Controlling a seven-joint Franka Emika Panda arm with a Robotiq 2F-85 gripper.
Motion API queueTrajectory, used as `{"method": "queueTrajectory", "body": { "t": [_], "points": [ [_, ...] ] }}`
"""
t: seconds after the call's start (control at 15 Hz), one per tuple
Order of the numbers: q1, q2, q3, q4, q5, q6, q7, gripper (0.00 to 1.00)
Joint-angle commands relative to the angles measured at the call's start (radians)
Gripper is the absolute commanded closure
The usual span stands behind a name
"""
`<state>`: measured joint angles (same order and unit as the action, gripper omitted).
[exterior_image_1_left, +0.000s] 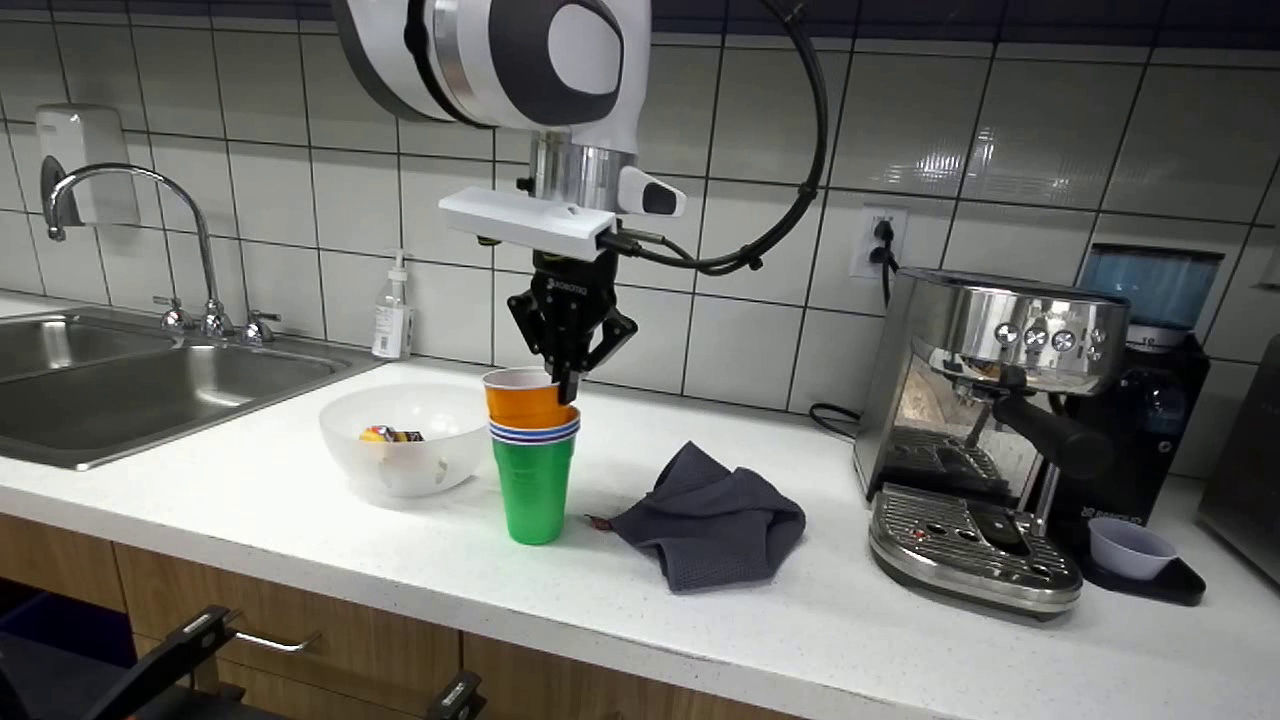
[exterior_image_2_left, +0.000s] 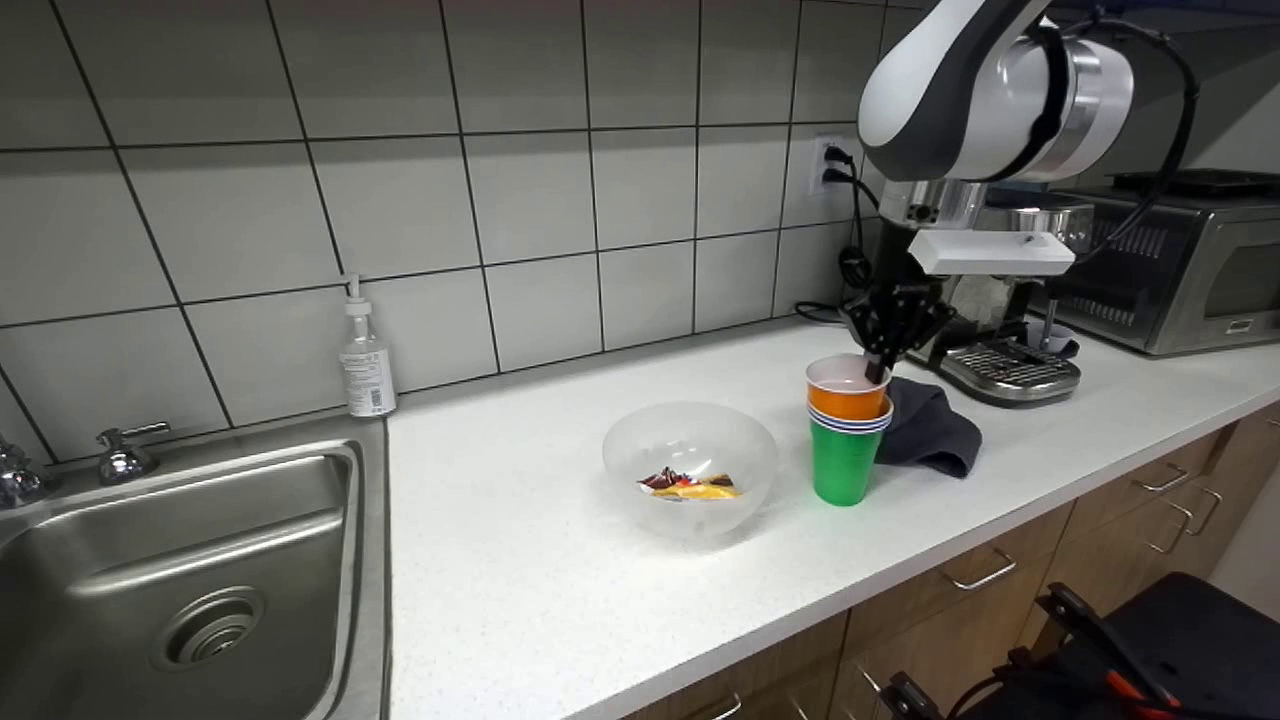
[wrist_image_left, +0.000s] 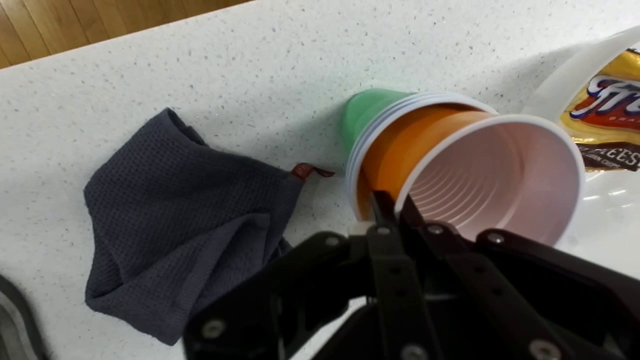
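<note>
My gripper (wrist_image_left: 395, 202) is shut on the near rim of an orange cup (wrist_image_left: 390, 155), one finger outside the wall and one inside the white interior. In both exterior views the orange cup (exterior_image_1_left: 515, 408) sits with its lower part inside a green cup (exterior_image_1_left: 535, 490), its rim standing above the green cup's rim. Several white and blue rims are stacked at the top of the green cup (exterior_image_2_left: 840, 465). From above, the orange cup looks tilted toward the bowl. Beside the cups stands a frosted bowl (exterior_image_2_left: 635, 450) with wrapped snacks (exterior_image_2_left: 690, 487) in it.
A dark grey cloth (exterior_image_1_left: 720, 525) lies crumpled on the counter by the green cup. Farther along stands an espresso machine (exterior_image_1_left: 990, 400), with a microwave (exterior_image_2_left: 1190, 270) past it. A soap bottle (exterior_image_1_left: 393, 315) stands at the wall by the sink (exterior_image_1_left: 200, 395).
</note>
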<state>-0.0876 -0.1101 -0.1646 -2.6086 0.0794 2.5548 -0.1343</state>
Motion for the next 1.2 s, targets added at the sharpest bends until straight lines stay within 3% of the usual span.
{"method": "queueTrajectory", "body": {
  "t": [0.0,0.93,1.0,1.07,1.13],
  "points": [
    [-0.001,0.003,0.011,-0.005,0.036,0.015,-0.010,0.99],
    [-0.005,0.006,0.011,-0.017,0.034,0.018,-0.001,0.99],
    [-0.005,0.005,0.011,-0.017,0.033,0.017,-0.001,0.96],
    [-0.006,0.004,0.011,-0.017,0.032,0.015,-0.001,0.70],
    [-0.005,0.003,0.011,-0.017,0.032,0.014,-0.002,0.69]
  ]
}}
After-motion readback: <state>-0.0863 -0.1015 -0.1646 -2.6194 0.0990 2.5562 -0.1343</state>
